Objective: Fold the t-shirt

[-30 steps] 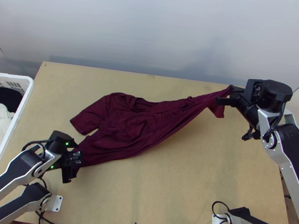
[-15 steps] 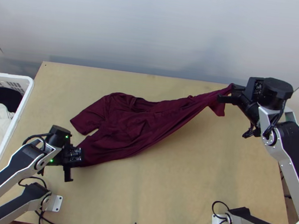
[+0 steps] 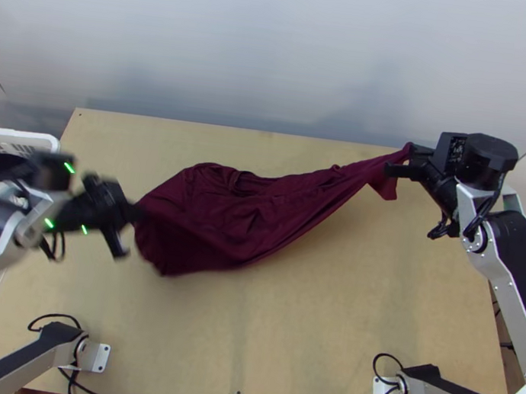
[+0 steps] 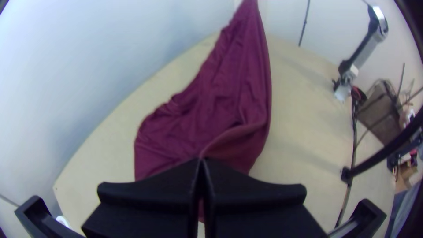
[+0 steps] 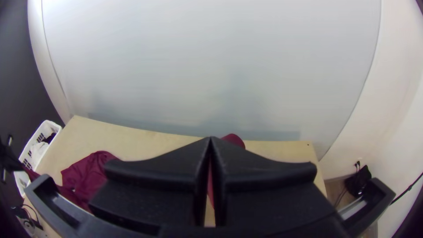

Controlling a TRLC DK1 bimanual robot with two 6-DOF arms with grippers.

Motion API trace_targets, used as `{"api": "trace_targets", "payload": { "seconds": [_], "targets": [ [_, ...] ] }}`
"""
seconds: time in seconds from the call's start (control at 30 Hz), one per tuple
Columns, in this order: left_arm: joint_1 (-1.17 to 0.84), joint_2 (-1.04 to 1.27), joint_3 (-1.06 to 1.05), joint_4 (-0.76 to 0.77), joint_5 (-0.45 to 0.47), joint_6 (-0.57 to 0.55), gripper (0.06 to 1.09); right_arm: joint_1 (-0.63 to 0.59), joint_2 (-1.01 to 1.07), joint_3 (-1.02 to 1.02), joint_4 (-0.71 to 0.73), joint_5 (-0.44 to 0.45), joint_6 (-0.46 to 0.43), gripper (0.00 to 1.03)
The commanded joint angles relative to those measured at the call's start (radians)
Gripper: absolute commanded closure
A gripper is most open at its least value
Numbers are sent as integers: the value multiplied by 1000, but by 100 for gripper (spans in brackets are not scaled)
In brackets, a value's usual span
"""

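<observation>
Jaws of left gripper (image 4: 202,162) clenched on left end of t-shirt (image 3: 215,214); right gripper (image 5: 210,139) grasping far-right end, drawn to point; cloth lies between both, bunched on table (image 3: 308,333); long axis slants left to far right; bulk nearer left gripper; next pull probably along that axis
</observation>
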Motion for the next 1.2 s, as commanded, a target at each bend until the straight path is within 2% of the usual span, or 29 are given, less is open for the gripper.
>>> {"api": "trace_targets", "payload": {
  "seconds": [0.0,0.1,0.23,0.43,0.57,0.67,0.8,0.87,0.97,1.17],
  "targets": [
    [163,184,501,-51,127,-233,105,-5,4,36,-9,1,0,100],
    [250,299,651,-25,141,-348,105,-7,10,51,-16,1,0,100],
    [427,463,733,55,158,-485,105,-14,12,65,-16,1,2,100],
    [611,666,967,44,161,-583,105,-54,30,184,-16,3,0,100],
    [627,654,1078,37,159,-590,105,-59,61,352,-16,3,2,100],
    [620,600,1087,89,149,-638,105,-59,90,487,-6,3,37,100],
    [604,531,1087,185,142,-755,105,-48,104,574,14,3,63,100],
    [594,522,1087,231,107,-794,105,-45,104,579,46,6,69,100],
    [554,516,1084,284,29,-796,105,-42,116,596,104,31,63,100],
    [509,491,1053,300,12,-782,105,-34,168,698,115,49,63,100]
  ]
}}
